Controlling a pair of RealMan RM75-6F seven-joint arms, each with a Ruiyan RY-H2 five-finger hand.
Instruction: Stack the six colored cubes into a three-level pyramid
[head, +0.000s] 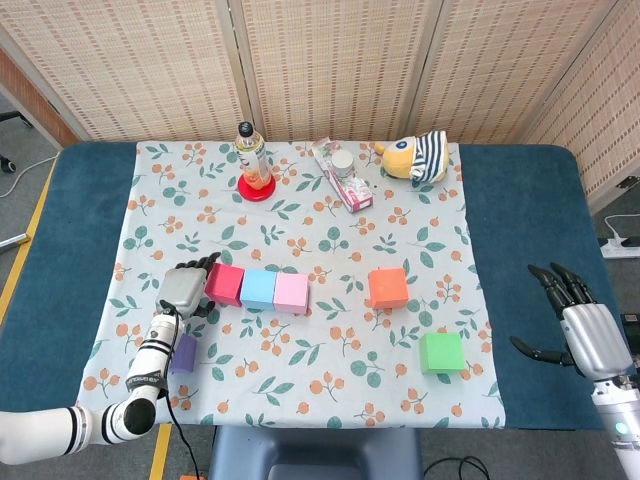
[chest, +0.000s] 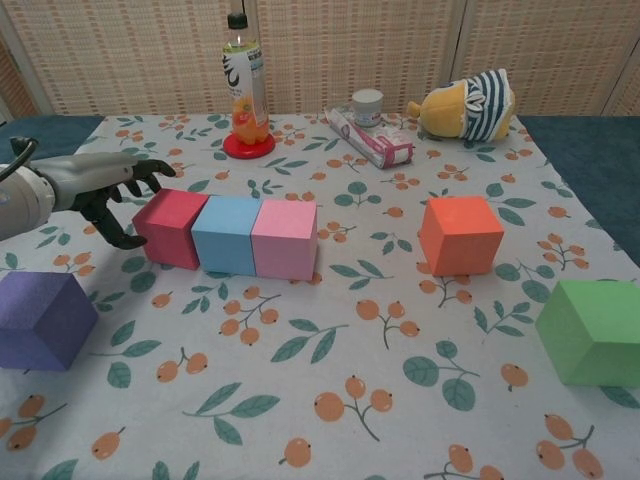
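Note:
Three cubes stand in a touching row on the cloth: red (head: 225, 284) (chest: 172, 228), light blue (head: 259, 289) (chest: 225, 235) and pink (head: 291, 293) (chest: 284, 238). An orange cube (head: 387, 288) (chest: 460, 234) stands apart to the right. A green cube (head: 441, 352) (chest: 594, 330) lies near the front right. A purple cube (head: 182, 353) (chest: 40, 320) sits at the front left, partly behind my left forearm. My left hand (head: 184, 288) (chest: 95, 190) hovers just left of the red cube, fingers spread, holding nothing. My right hand (head: 580, 320) is open over the blue table, far right.
At the back of the floral cloth (head: 300, 220) stand a drink bottle (head: 253, 157) on a red coaster, a flat packet (head: 340, 185) with a small jar (head: 344, 162), and a striped plush toy (head: 415, 158). Blue table (head: 520, 220) borders the cloth on both sides.

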